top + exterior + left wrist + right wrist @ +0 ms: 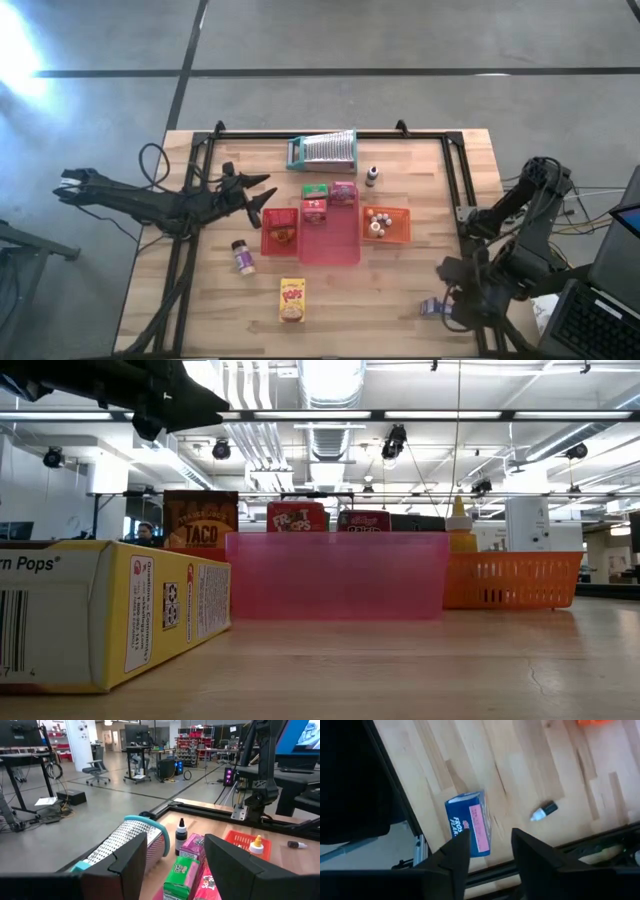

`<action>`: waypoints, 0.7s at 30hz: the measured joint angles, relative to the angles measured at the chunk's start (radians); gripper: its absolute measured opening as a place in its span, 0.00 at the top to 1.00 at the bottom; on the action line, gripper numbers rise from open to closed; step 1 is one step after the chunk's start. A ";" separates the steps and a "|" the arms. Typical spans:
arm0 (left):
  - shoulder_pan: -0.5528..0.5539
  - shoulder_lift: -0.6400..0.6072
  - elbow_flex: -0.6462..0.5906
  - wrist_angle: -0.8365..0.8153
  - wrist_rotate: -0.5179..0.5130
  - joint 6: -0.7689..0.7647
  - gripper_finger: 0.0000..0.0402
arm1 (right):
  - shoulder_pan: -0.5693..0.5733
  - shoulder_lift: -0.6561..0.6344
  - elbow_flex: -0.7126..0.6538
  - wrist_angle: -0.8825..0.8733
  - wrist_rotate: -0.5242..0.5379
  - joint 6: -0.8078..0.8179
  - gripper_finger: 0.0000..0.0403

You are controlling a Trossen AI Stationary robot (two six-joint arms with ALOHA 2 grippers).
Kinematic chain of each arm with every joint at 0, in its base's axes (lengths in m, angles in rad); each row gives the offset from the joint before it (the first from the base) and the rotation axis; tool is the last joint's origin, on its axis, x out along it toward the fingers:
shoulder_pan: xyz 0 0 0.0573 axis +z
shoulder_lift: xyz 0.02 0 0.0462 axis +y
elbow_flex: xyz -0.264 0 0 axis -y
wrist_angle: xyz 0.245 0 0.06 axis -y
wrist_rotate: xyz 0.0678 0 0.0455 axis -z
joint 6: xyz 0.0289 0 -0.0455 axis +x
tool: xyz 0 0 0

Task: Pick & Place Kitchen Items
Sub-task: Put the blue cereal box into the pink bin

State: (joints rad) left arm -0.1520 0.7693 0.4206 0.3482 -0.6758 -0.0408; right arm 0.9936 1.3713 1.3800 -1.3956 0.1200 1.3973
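— Two grippers, but which one is working?

— Only the right gripper [487,847], at the table's [400,300] front right corner. Its fingers stand apart and hold nothing; the blue box [470,822] lies just past them on the wood, close to the table's edge, with a tiny bottle [543,811] nearby.

— What could go wrong?

— I'd judge the box may get nudged off the edge (it sits right beside the frame rail) if the fingers come down off-centre. The bottle could roll if clipped.

— And the left gripper [170,865]?

— Waiting, partly open and empty, above the left side near the red tray [280,232]. The pink bin [330,238] sits mid-table, the yellow Corn Pops box [292,300] near the front edge.
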 joint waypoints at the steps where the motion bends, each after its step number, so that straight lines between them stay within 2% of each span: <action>1: 0.000 0.001 0.000 0.000 0.000 -0.004 0.49 | 0.006 0.006 -0.001 0.002 0.000 0.013 0.64; 7: 0.000 0.005 0.000 -0.013 0.002 -0.017 0.49 | 0.021 0.070 -0.003 0.035 -0.005 0.039 0.52; 21: 0.000 0.006 0.000 -0.037 0.006 -0.058 0.49 | 0.021 0.167 -0.006 0.049 -0.122 0.088 0.29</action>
State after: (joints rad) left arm -0.1520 0.7750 0.4206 0.3112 -0.6696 -0.0993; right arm 1.0142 1.5381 1.3743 -1.3468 -0.0018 1.4853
